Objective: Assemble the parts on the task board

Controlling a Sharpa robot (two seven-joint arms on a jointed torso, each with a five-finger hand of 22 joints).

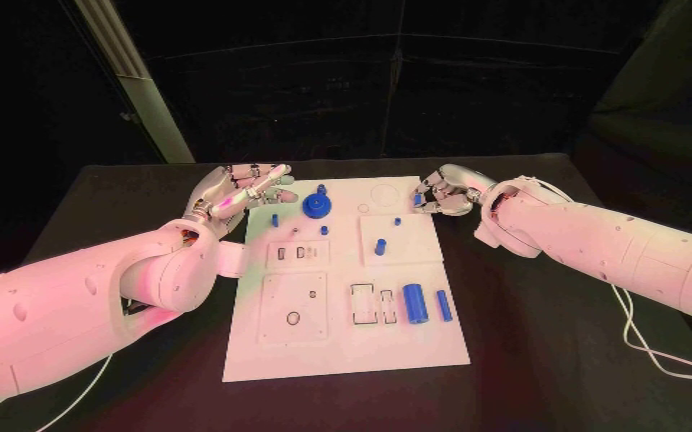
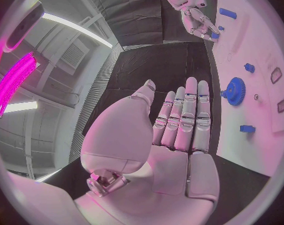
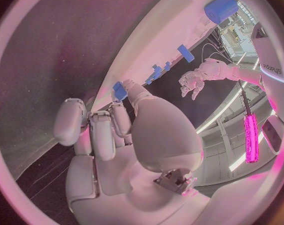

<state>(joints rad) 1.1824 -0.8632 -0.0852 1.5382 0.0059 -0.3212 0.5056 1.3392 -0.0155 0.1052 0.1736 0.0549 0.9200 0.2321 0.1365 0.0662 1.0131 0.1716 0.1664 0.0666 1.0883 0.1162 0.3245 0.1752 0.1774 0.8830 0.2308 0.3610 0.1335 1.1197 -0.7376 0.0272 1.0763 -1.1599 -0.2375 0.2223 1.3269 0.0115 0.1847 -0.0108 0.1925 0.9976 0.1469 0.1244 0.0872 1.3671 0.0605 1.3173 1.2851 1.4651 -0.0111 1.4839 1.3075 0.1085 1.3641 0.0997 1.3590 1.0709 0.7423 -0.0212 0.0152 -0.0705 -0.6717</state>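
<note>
Starting near you, two blue cylinders [image 1: 427, 304] lie on the white board [image 1: 346, 352], long axes running near to far. Farther off, the right hand [image 1: 444, 195] pinches a small blue piece [image 1: 420, 199] over the board's far right corner (fingers curled), while the left hand [image 1: 242, 190] hangs released beside the blue gear [image 1: 319, 202].

No text, label, brand, number or sign can be read on the task board [image 1: 346, 347] or on any blue part. In the right wrist view a dark marking runs along the white arm [image 3: 272, 70] at the circle's rim, and it is lettering, though small and bent
</note>
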